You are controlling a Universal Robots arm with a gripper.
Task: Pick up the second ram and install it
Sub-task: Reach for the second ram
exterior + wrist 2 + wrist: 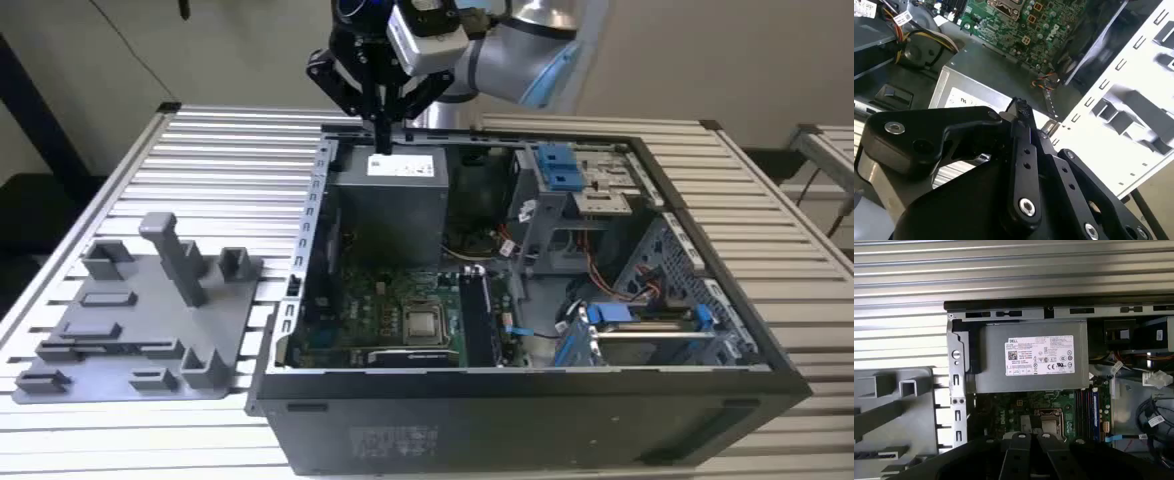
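My gripper (383, 146) hangs over the back end of the open computer case (310, 215), just above the grey power supply (390, 200). In the second wrist view its black fingers (1022, 125) are pressed together with nothing between them. Narrow dark sticks stand in the memory slots (477, 318) beside the processor socket (424, 323), and they also appear in the first wrist view (1089, 410). I cannot tell which of them is the second ram. The gripper is well apart from those slots.
A grey plastic fixture plate (134, 320) with upright blocks lies on the slatted table at the exterior view's left. Blue drive latches (561, 168) and a drive cage take up the case's right side. Cables (487, 248) run beside the power supply.
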